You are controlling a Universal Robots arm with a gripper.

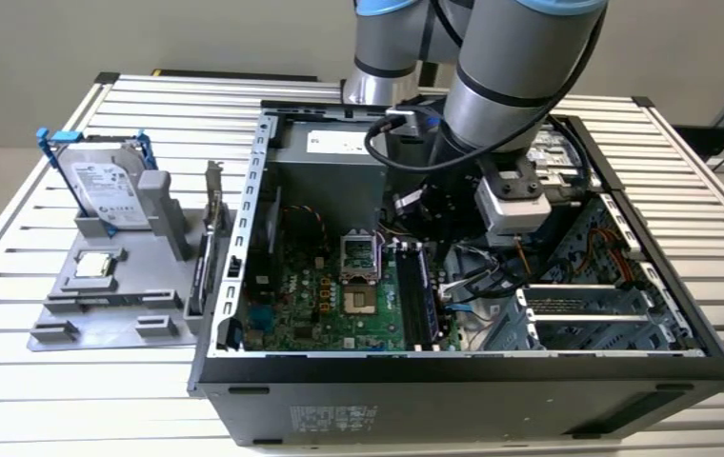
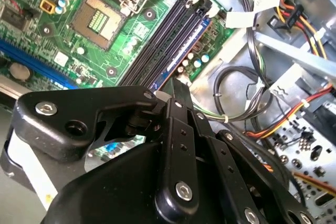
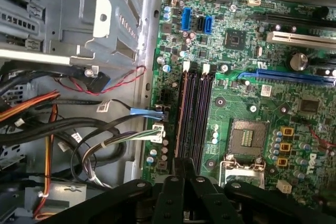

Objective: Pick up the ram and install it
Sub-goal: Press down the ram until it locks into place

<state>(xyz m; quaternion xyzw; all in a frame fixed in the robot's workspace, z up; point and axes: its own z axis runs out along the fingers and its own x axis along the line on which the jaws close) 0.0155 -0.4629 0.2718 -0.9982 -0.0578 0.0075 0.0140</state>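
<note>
The ram (image 1: pixel 418 295) is a long dark stick standing in the outermost memory slot of the motherboard (image 1: pixel 324 295), inside the open computer case. In both wrist views it is a thin dark strip (image 2: pixel 176 51) (image 3: pixel 184 114) next to the empty black slots. My gripper (image 1: pixel 411 238) reaches down into the case over the far end of that slot. Its black fingers come together to a narrow tip (image 2: pixel 177 85) (image 3: pixel 185 163) right over the end of the stick, with no gap showing. I cannot tell whether the tip touches the ram.
The empty processor socket (image 3: pixel 245 137) lies beside the slots. Cable bundles (image 3: pixel 94 135) and a metal drive cage (image 1: pixel 591 305) crowd the other side. A grey fixture (image 1: pixel 95 305) on the exterior view's left holds a hard drive (image 1: pixel 108 186), a square chip (image 1: pixel 92 267) and a bracketed card (image 1: pixel 213 219).
</note>
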